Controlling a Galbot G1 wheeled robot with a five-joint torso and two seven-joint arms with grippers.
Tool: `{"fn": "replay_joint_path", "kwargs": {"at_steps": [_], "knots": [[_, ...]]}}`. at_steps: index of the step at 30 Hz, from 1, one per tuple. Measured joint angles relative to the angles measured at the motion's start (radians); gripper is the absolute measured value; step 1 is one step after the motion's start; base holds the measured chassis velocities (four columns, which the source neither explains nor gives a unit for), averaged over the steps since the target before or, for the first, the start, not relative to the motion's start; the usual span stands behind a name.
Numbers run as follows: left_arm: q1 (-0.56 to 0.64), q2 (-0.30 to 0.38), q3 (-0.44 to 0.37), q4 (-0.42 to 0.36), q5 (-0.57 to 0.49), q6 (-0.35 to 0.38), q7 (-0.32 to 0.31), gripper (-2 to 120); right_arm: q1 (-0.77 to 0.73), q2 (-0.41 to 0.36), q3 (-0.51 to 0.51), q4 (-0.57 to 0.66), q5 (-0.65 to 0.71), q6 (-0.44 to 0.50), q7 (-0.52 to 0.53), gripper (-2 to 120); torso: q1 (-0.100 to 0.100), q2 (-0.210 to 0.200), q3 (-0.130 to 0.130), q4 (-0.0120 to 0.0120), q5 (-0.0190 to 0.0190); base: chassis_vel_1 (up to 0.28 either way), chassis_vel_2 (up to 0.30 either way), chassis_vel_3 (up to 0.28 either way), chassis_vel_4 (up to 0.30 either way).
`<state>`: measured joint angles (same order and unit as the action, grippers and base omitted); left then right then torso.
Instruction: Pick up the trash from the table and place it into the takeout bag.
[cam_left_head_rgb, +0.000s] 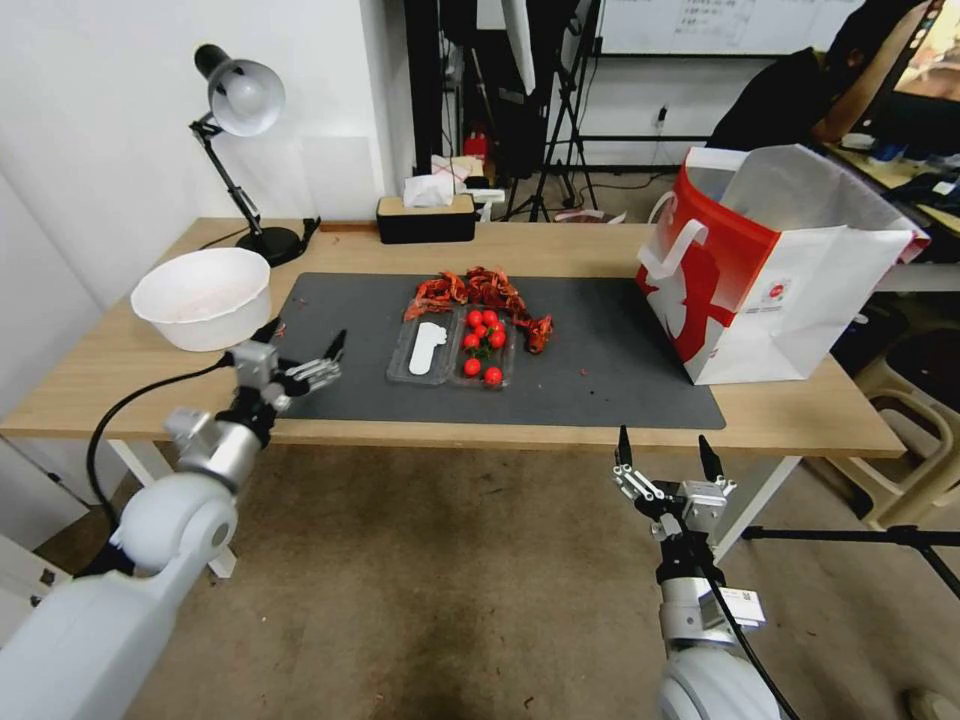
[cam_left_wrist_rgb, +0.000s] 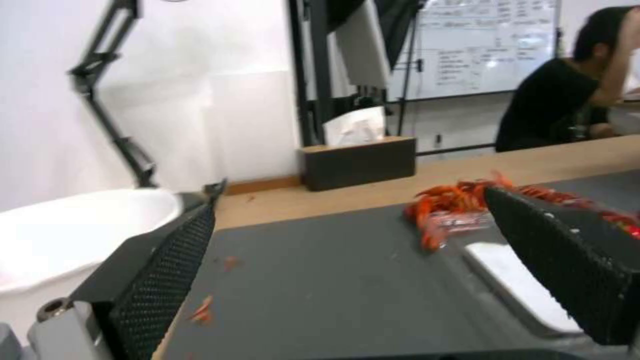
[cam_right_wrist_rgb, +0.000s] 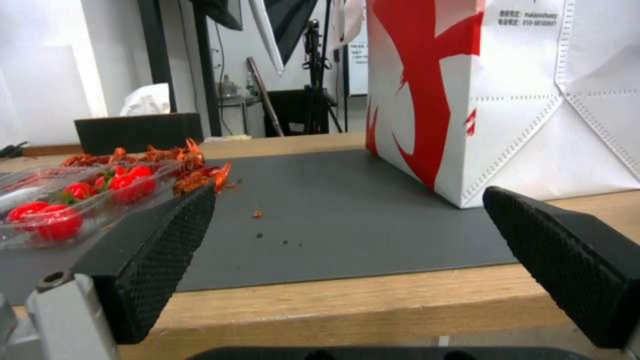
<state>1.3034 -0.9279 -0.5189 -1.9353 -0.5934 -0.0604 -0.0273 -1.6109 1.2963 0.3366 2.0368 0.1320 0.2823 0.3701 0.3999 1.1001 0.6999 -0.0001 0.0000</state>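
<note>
The takeout bag (cam_left_head_rgb: 780, 270) stands upright and open-topped on the right end of the table (cam_left_head_rgb: 600, 245), partly on the dark grey mat (cam_left_head_rgb: 620, 350). The trash is on the mat. My left gripper (cam_left_head_rgb: 304, 338) hovers open over the mat's front left corner, just right of the large white bowl (cam_left_head_rgb: 203, 295); nothing lies between its fingers (cam_left_wrist_rgb: 167, 270). In front of the table's near edge, a little higher than the tabletop, my right gripper (cam_left_head_rgb: 663, 445) is open and empty. From its wrist view the right gripper (cam_right_wrist_rgb: 348, 192) faces the takeout bag (cam_right_wrist_rgb: 507, 100).
A clear tray (cam_left_head_rgb: 455, 350) of cherry tomatoes sits mid-mat, with a pile of red crayfish shells (cam_left_head_rgb: 480, 290) behind it. A black tissue box (cam_left_head_rgb: 426, 217) and a desk lamp (cam_left_head_rgb: 240, 100) stand along the back edge. Stools (cam_left_head_rgb: 900, 400) crowd the table's right end.
</note>
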Motion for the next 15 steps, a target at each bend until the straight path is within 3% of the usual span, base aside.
{"fn": "replay_joint_path", "kwargs": {"at_steps": [5, 15], "knots": [[0.120, -0.050, -0.089, -0.022, 0.028, -0.027, 0.005, 100, 0.001, 0.000, -0.006, 0.001, -0.004, 0.000, 0.000, 100, 0.000, 0.000, 0.000, 0.0001, 0.0000, 0.000, 0.000, 0.000, 0.000], [0.245, -0.128, -0.160, -0.021, 0.072, -0.092, 0.028, 100, 0.001, -0.004, -0.014, 0.000, -0.006, -0.001, 0.001, 100, 0.000, 0.000, 0.000, 0.0001, 0.0000, 0.000, 0.000, 0.000, 0.000]]}}
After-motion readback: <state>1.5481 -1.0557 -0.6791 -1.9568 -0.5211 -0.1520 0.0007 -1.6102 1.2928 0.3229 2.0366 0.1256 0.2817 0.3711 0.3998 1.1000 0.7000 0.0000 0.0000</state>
